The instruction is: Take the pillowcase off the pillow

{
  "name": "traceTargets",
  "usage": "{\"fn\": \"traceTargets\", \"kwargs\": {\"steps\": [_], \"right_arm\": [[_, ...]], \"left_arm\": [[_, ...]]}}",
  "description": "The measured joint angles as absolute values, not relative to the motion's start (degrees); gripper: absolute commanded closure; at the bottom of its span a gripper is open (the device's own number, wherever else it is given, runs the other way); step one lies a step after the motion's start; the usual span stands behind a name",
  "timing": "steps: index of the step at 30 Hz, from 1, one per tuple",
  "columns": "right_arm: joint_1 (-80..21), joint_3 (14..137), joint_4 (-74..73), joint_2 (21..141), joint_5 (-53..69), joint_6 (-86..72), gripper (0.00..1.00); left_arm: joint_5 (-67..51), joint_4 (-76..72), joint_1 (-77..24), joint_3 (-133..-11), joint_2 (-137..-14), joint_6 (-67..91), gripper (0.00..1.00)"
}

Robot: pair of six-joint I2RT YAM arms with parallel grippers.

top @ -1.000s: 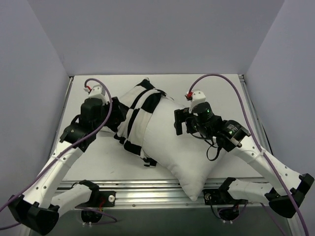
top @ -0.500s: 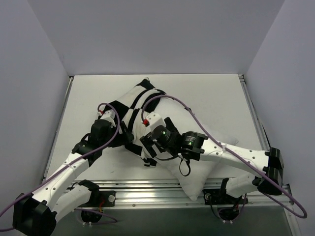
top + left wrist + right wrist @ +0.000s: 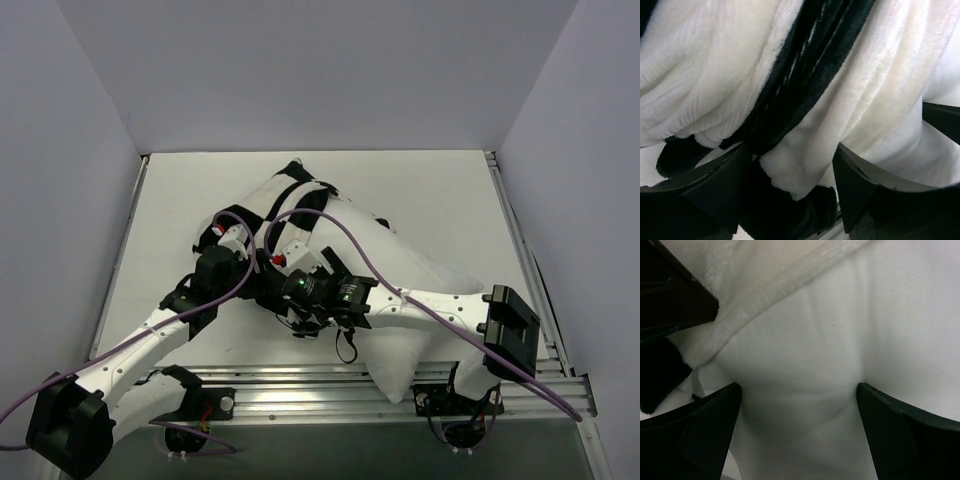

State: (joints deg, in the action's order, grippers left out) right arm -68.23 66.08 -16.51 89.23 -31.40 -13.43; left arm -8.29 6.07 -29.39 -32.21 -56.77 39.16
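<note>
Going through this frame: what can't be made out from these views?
Top external: fingertips of left gripper and right gripper, hidden under their own wrists and cables.
Top external: open end of the pillowcase, covered by both arms.
Left wrist: pillowcase extent, cut off by every edge.
Right wrist: outline of the pillow, too close, cut off by edges.

No legible text, label, brand, number or sign appears in any view. The pillowcase [image 3: 285,190] and the pillow [image 3: 405,250] carry no readable marking.
</note>
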Motion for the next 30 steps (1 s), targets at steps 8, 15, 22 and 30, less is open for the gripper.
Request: {"fn": "traceTargets", "kwargs": {"steps": [8,15,22,30], "right_arm": [[-67.1,64.9,-14.1,92.4,-35.6,-13.7,0.89],[-65.7,64.1,-14.5,90.0,-35.2,-16.6,1.00],[-64.0,63.7,-21.6,78.2,-31.7,-20.8,1.00],[-59.9,66.9,-32.3,57.6,-20.4,-22.7,1.00]], "left_arm": [[-7.2,4.2,-30.0,-32.2,-61.4,39.5,0.97],[-1.3,10.2,-30.0,-35.6,-60.5,38.7,0.98],[9.7,19.8,-27.7,-44.1,-59.9,38.5,0.98],[11.0,19.6,-22.7,-48.1,-63.2,41.3,0.97]]}}
